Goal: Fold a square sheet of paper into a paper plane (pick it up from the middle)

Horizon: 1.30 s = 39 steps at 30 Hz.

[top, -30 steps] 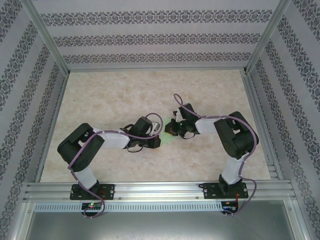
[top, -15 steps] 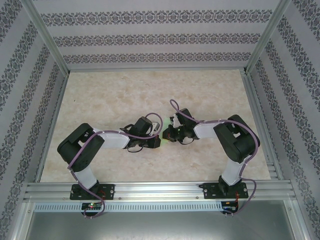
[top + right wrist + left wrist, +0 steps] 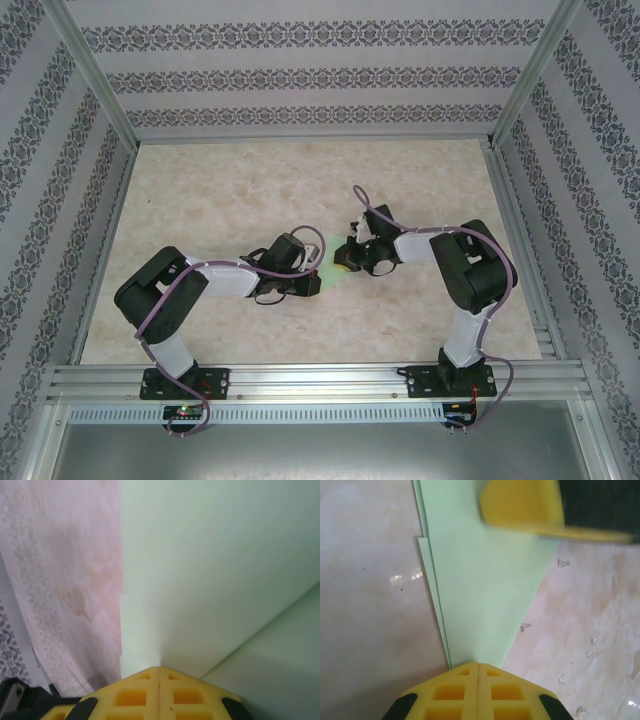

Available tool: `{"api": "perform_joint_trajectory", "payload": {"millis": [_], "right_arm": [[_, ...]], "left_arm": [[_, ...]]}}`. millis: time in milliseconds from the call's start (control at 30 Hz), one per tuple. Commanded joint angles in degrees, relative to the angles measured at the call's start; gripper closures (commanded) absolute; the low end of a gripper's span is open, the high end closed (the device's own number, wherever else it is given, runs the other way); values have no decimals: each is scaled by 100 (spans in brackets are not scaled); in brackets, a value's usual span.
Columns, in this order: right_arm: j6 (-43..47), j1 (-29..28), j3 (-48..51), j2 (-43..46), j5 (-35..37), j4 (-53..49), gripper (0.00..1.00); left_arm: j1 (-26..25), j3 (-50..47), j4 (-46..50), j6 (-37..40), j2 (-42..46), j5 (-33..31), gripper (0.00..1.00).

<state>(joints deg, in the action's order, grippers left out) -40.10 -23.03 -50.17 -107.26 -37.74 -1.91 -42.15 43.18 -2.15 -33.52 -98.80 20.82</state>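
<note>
At mid-worktop (image 3: 230, 190) the paper plane (image 3: 482, 590) is already folded to a layered, tapering dart, its point pinched in the closed left hand (image 3: 478, 666), its wider end being pressed by the closed right hand (image 3: 159, 670) as it sweeps over the paper. Probably only final creases remain; the layers are hard to read.

Seen from above, the paper plane (image 3: 335, 275) is largely covered by the left gripper (image 3: 318, 282) and right gripper (image 3: 343, 262); its folds cannot be resolved. In the left wrist view its far end is cut off at the top edge, and a yellow fingertip (image 3: 522, 505) over it is blurred. From the right wrist, its outline is truncated top and right.
</note>
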Motion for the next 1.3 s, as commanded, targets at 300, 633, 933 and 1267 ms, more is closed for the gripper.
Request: {"api": "perform_joint_trajectory", "payload": {"millis": [300,633,933,1267], "right_arm": [[554,986,-938,-620,934,-567,94],[451,1016,-770,477,944,-777,79],[-419,536,477,1708,1067,-330,56],[-1156,-226,592,1315,1366,120,57]], "left_arm": [[-65,-257,968,88,-116,11,100],[-65,165,772,28,99,140,94],[-49,237,316,-391,802,-613,67],[13,173,169,-703,673,-993,58]]}}
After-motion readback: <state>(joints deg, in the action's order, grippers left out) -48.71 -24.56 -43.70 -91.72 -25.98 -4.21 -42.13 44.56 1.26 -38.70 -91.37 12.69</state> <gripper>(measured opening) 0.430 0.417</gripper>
